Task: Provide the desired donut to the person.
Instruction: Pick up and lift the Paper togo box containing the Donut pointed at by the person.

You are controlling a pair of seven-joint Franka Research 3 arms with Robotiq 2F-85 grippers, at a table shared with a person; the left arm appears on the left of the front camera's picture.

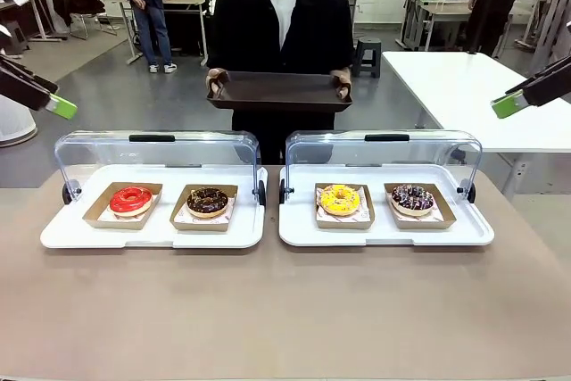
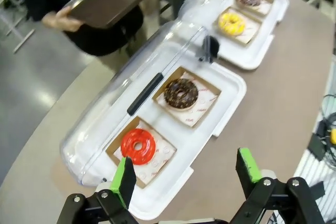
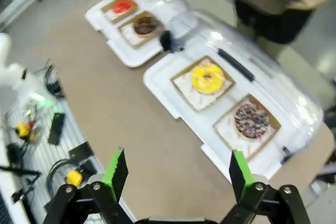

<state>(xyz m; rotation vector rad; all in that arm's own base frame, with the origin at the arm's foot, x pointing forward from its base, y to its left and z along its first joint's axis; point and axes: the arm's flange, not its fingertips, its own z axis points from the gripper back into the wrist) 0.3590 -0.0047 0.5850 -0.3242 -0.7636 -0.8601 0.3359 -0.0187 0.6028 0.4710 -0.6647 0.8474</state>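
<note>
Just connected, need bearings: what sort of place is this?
Probably a robot lab staged as a donut counter: donuts in lidded white trays, a person holding a brown serving tray, work tables behind.

Left tool (image 2: 184,162) and right tool (image 3: 178,161) hover, jaws wide.

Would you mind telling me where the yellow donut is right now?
In the front view, the yellow donut sits on the right tray, left of the sprinkled donut.

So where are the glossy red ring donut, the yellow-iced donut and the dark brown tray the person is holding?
Glossy red ring donut (image 1: 119,201): front view, icing left of the hole.
Yellow-iced donut (image 1: 328,201): front view, icing left of the hole.
Dark brown tray (image 1: 278,86): front view, its bare floor.
</note>
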